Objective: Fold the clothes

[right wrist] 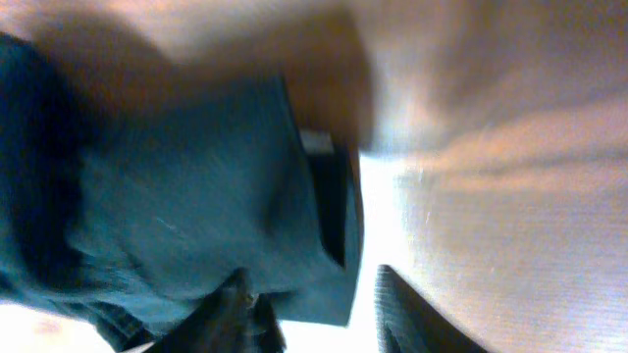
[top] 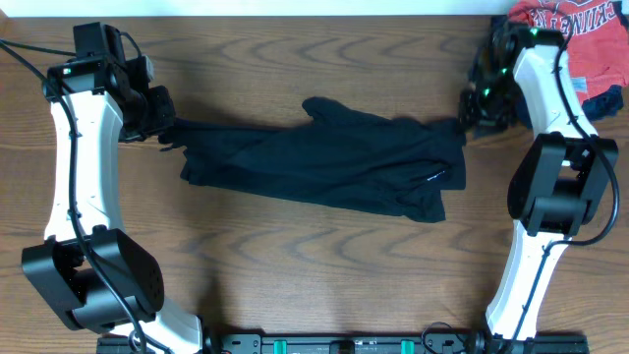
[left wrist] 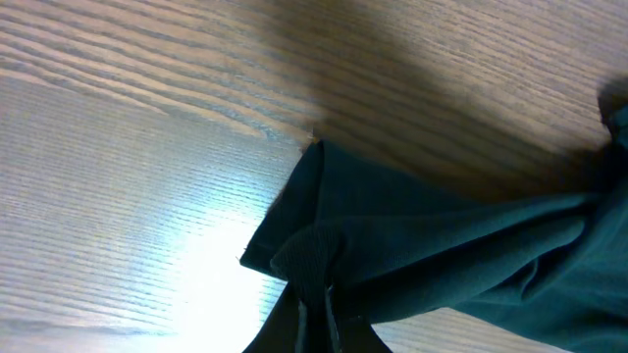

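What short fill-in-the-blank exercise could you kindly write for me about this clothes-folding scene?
The garment lying stretched on the table is ___ in colour. The ___ hand is shut on one end of it. A ___ shirt with white lettering lies at a corner of the table. Missing: black; left; red.

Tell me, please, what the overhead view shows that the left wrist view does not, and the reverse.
Only the overhead view shows the whole black soft-fabric garment spread from the left gripper to the right gripper, its small white logo, and the red shirt with white lettering at the far right corner. Only the left wrist view shows, close up, the fabric's edge bunched into folds near the left gripper's fingers. Both show the black garment lying on the brown wooden table.
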